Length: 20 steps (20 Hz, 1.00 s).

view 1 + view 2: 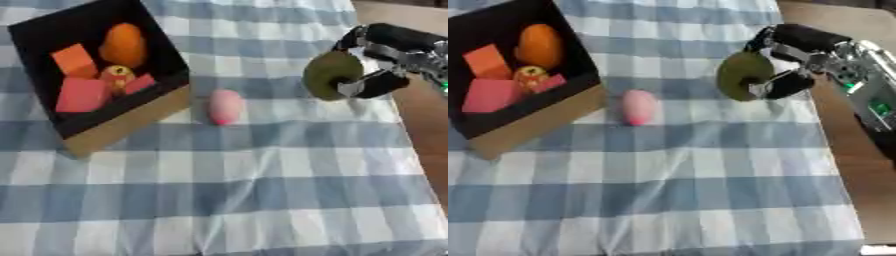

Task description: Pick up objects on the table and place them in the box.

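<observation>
Paired head views, looking down

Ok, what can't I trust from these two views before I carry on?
- Left hand: in neither view.
- Right hand: palm in view beside the green fruit it holds; arm cut by the right edge.
- Small yellow-red thing in the box: too blurred to identify.
- Pink object: underside hidden.

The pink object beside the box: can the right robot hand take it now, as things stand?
Probably not yet. The right robot hand is already shut on a green fruit. Nothing blocks the path over the cloth to the pink object, so after it drops the fruit into the box it likely could.
</observation>
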Available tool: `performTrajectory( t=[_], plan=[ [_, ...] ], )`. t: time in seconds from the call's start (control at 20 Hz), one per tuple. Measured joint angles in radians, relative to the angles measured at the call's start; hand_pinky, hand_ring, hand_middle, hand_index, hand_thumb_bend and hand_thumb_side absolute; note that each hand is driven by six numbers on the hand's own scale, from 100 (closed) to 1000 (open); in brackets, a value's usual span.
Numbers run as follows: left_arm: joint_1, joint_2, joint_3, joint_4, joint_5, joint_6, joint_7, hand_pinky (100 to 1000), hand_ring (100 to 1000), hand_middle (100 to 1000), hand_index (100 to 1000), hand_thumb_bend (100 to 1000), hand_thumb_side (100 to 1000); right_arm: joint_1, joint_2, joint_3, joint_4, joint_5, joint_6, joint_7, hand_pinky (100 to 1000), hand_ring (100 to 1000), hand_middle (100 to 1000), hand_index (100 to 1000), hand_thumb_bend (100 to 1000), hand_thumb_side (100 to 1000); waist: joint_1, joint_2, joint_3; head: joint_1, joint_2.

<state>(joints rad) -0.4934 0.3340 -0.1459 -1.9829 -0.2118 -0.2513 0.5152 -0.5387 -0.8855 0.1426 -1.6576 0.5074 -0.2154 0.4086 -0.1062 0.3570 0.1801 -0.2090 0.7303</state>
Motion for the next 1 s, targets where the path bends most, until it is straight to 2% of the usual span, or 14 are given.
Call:
performTrajectory(
  t=[0.3,0.45,0.6,0.75,1.0],
  plan=[
    [0.0,0.0,0.0,0.0,0.0,-0.001,-0.001,743,891,751,793,557,620,-0.143,0.002,0.039,-0.035,-0.014,-0.026,0.006,823,733,461,691,100,276,0.0,-0.007,0.006,-0.005,0.007],
    [0.0,0.0,-0.001,0.0,0.0,-0.003,-0.004,742,891,751,793,557,620,-0.244,0.037,0.075,-0.023,-0.017,-0.048,0.019,820,731,463,689,100,265,0.0,-0.011,0.012,-0.009,0.007],
    [-0.001,0.0,-0.003,0.0,0.001,-0.003,-0.006,743,891,750,794,559,619,-0.354,0.11,0.109,0.02,-0.009,-0.068,0.034,820,727,462,690,100,245,0.0,-0.012,0.017,-0.017,0.008],
    [-0.009,-0.001,-0.004,0.0,0.005,-0.006,-0.009,743,890,750,794,559,618,-0.451,0.213,0.136,0.084,0.02,-0.088,0.045,819,725,459,689,100,233,0.0,-0.012,0.03,-0.027,0.008],
    [-0.026,-0.011,-0.01,0.0,0.015,-0.014,-0.017,743,888,748,793,562,615,-0.556,0.379,0.156,0.199,0.118,-0.14,0.021,820,726,458,691,100,209,0.0,-0.012,0.053,-0.051,0.007]
  ],
)
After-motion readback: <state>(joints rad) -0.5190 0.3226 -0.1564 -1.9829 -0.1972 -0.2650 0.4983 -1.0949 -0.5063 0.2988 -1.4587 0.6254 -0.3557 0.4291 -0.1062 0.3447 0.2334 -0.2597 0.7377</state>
